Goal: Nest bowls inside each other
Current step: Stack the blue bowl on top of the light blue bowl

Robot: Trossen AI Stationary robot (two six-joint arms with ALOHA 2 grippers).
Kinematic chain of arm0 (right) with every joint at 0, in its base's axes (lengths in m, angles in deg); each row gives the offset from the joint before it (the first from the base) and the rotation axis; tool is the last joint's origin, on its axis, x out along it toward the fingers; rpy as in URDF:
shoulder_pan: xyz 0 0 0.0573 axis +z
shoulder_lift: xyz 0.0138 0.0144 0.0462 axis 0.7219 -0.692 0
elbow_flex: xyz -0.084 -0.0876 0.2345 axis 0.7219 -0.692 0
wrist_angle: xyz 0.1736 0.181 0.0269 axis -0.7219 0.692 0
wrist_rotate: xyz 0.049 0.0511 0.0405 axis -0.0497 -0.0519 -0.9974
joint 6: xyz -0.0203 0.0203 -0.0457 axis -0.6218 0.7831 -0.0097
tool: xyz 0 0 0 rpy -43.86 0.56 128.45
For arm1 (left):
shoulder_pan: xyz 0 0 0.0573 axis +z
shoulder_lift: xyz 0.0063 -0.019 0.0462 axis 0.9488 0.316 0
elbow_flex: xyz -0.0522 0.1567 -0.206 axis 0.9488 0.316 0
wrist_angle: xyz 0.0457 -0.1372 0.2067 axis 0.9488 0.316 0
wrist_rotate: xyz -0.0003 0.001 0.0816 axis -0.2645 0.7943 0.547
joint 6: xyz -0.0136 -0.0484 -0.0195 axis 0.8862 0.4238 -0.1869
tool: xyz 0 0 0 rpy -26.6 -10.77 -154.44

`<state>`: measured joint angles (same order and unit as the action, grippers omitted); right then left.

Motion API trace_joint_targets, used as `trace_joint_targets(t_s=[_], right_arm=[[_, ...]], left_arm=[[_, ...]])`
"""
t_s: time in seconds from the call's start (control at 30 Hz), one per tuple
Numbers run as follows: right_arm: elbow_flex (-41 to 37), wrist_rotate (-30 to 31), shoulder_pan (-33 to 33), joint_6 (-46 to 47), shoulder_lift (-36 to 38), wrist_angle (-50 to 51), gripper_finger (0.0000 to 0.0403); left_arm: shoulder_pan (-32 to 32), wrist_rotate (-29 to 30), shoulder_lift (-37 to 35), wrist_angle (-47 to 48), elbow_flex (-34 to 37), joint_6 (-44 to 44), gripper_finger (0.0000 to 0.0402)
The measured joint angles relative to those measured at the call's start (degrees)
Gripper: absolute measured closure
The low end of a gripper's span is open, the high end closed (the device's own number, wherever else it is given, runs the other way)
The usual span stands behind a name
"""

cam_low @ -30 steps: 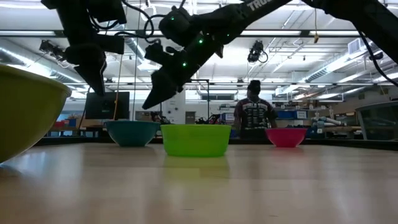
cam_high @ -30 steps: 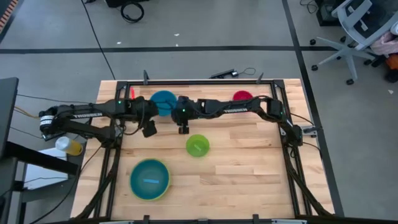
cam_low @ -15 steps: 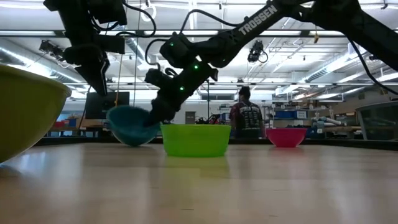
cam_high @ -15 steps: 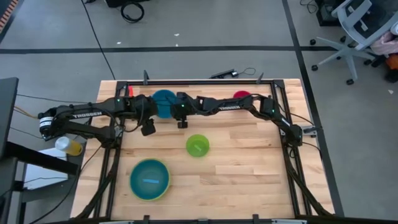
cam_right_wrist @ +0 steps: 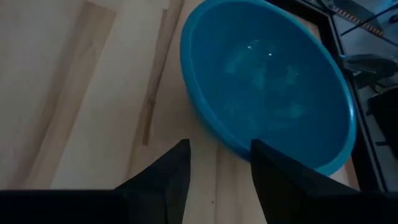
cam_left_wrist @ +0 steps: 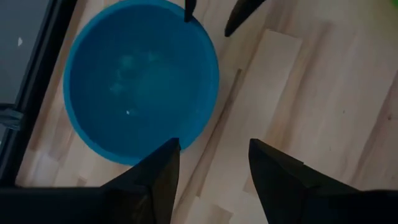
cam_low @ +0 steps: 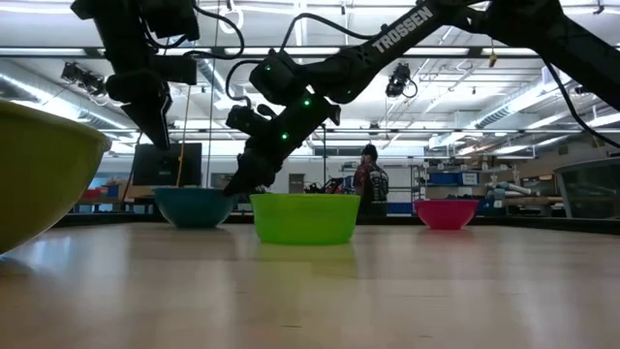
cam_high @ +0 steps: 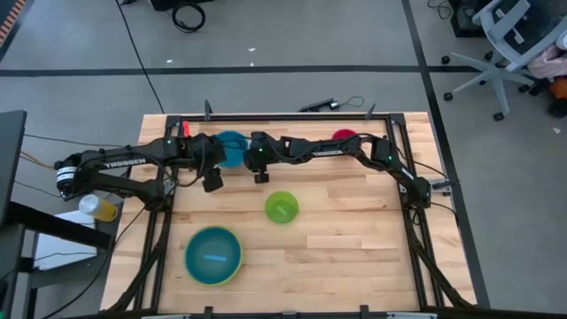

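The medium blue bowl (cam_high: 229, 147) stands upright on the wood at the table's far side. My right gripper (cam_right_wrist: 217, 149) reaches in from the right, low and open, at the bowl's right-hand rim (cam_left_wrist: 198, 25). My left gripper (cam_left_wrist: 211, 162) hangs open above the bowl's left side, clear of it (cam_low: 160, 131). The small green bowl (cam_high: 282, 207) sits mid-table and the magenta-red bowl (cam_high: 345, 137) at the far right. Near the front left, the light blue bowl (cam_high: 213, 253) sits inside the yellow-green bowl (cam_low: 39, 174). My right gripper's fingertips (cam_low: 237, 184) stand at the blue bowl's rim on the side toward the table's right, slanting down from that side. One fingertip (cam_left_wrist: 186, 9) is at the rim and the other (cam_left_wrist: 239, 15) over the wood beside it. I cannot tell whether either touches the bowl.
A black frame rail (cam_high: 283, 116) runs along the table's far edge just behind the blue and magenta-red bowls. Bare wood (cam_high: 354, 239) lies at the near right. A person (cam_low: 368, 184) stands in the room beyond the table.
My right gripper has come down and toward the table's far left, onto the blue bowl. The bowl tipped up on one side half a second ago and now sits level again, a little farther toward the table's left.
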<state>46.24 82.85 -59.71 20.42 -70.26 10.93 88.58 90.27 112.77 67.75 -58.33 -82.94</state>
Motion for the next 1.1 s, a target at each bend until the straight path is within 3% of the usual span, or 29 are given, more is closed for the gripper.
trace_joint_targets(t_s=[0.23, 0.4, 0.73, 0.9, 1.1], right_arm=[[0.0, -0.34, -0.55, 0.59, 0.0, 1.39, 0.0235], [-0.07, 2.1, -0.15, 10.86, 3.64, 5.79, 0.0237], [-0.02, -5.12, -3.08, 22.7, 15.86, 11.43, 0.0235], [0.05, -8.3, -5.71, 25.37, 17.56, 14.12, 0.0235], [0.04, -9.75, -7.09, 29.09, 17.49, 15.75, 0.0235]], left_arm=[[0.3, -0.01, 1.54, -2.64, -0.02, -1.33, 0.021], [0.38, -0.46, 7.08, -7.35, 0.01, -9.9, 0.0216], [4.99, -4.59, 13.88, -15.58, -0.1, -18.19, 0.0226], [7.57, -8.26, 16.03, -13.81, 0.03, -18.42, 0.0226], [8.39, -8.37, 19.68, -14.64, 0.04, -17.18, 0.0227]])
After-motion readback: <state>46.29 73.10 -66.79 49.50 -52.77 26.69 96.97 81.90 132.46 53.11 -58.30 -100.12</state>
